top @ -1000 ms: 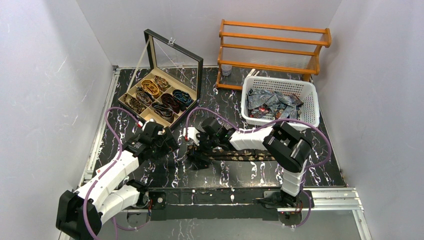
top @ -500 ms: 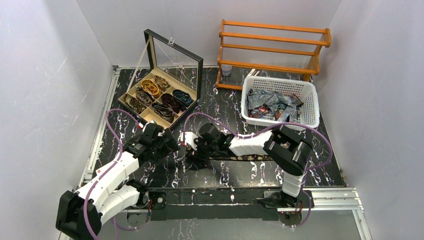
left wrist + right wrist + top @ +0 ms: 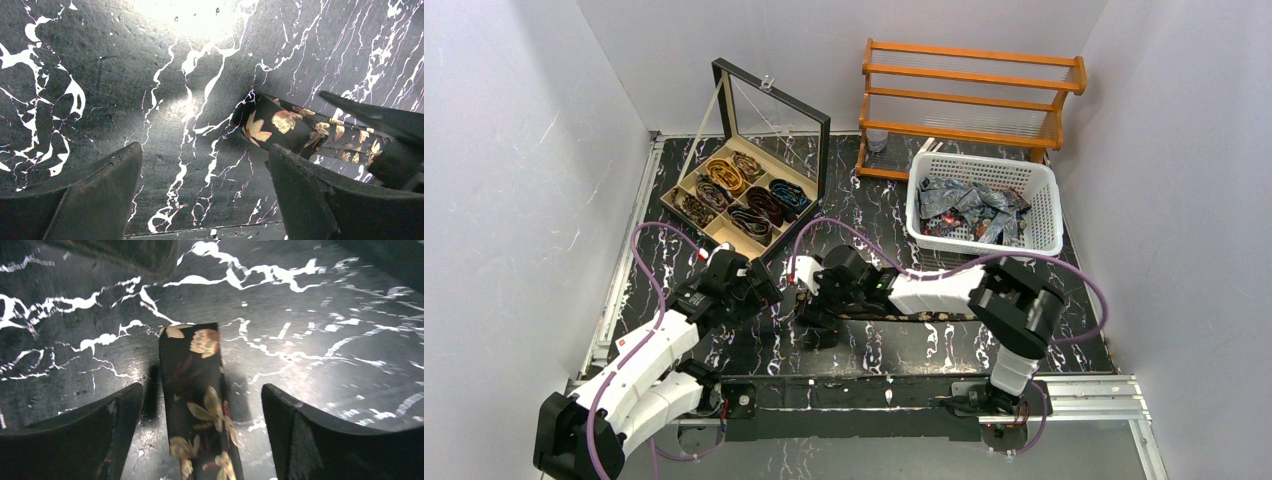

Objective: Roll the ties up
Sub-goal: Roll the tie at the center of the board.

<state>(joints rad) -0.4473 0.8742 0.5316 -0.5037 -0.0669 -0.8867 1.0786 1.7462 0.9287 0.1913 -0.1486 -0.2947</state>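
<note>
Looking down on black, white-veined surface [image 3: 854, 205] carrying everything. At far edge, wooden rack [image 3: 964, 131]. Just in front, to its right, white basket [image 3: 984, 240] w/ heap of loose ties [image 3: 969, 205] inside. Far left, open compartment box [image 3: 722, 232], glass lid propped up, w/ rolled ties [image 3: 746, 192] sitting in its cells.

Both arms stretched inward over mid surface: left arm [image 3: 649, 350] from near-left corner, right arm [image 3: 934, 290] bent across from near-right.

Under right arm, flat on surface, dark tie w/ gold floral spots [image 3: 924, 312], laid left-right as limp strip, uncoiled.

Then left claw [image 3: 205, 195]: spread wide, gripping nothing, low over bare surface. Tie's end [image 3: 285, 125] just ahead of it, nearer one finger, apart from both.

Next right claw [image 3: 202, 435]: also spread wide, straddling the strip. Tie [image 3: 197, 385] running btwn its fingers [image 3: 320, 440], gap either side, no pad on cloth.

Tie's end squared off in right wrist view. Looks thicker in left wrist view, poss. folded under, can't tell. Claws close together in top view, meeting at that end.
</note>
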